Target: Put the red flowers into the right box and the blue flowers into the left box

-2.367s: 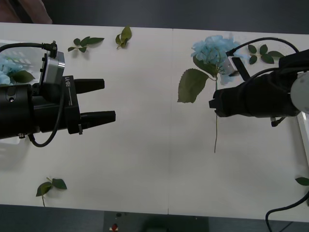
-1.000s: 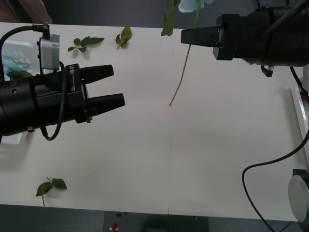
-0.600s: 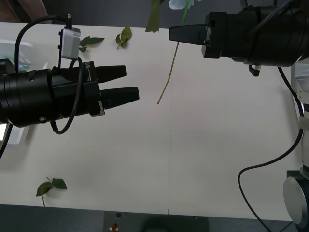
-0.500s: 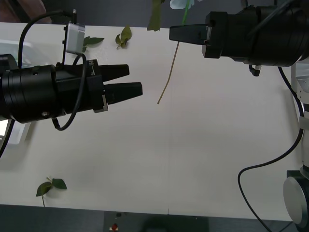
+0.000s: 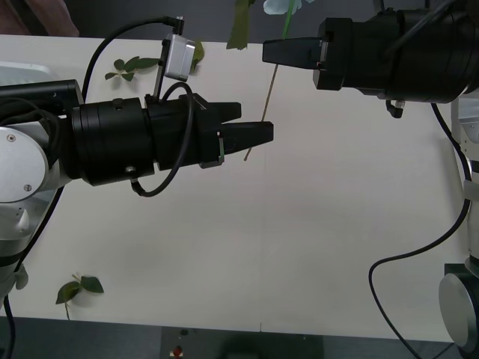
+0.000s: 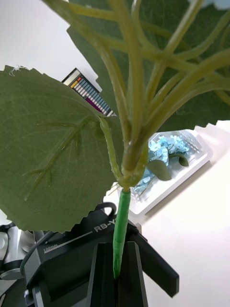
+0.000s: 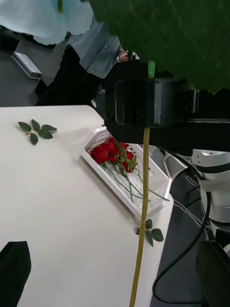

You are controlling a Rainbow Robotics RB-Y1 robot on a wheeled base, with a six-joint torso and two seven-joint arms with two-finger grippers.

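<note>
- White desk (image 5: 299, 247) across the front view, dark floor beyond its far edge.
- Held above the far part of the desk: one of the blue flowers (image 5: 283, 6), pale head cut by the top of the front view, big leaf (image 5: 239, 26) drooping beside it, long stem (image 5: 262, 112) hanging down at a slant toward the desk.
- Clamped on that stem just below the leaves: right hand (image 5: 271, 52), black fingers pressed together around the green stalk (image 6: 120, 235) in the right wrist view.
- Same stem seen from the left wrist as a thin yellowish line (image 7: 142, 211) dropping from under the right hand (image 7: 136, 103).
- Reaching in from the left at mid-height: left hand (image 5: 254, 126), fingers wide open, tips just beside the lower stem, contact not clear; own fingers (image 7: 14, 264) at the two lower corners of the left wrist view, well apart.
- Left box (image 6: 191, 165) beyond the left arm in the right wrist view, with pale-blue heads (image 6: 165, 146) and leaves lying inside.
- Right box (image 7: 143, 192) at the desk's right edge in the left wrist view, with red flowers (image 7: 112, 152) lying in it, blooms at one end, stems running to the other.
- Loose leaf sprigs scattered on the desk: near the far edge (image 5: 133, 67), at the near left corner (image 5: 78, 288), another in the left wrist view (image 7: 36, 130).
</note>
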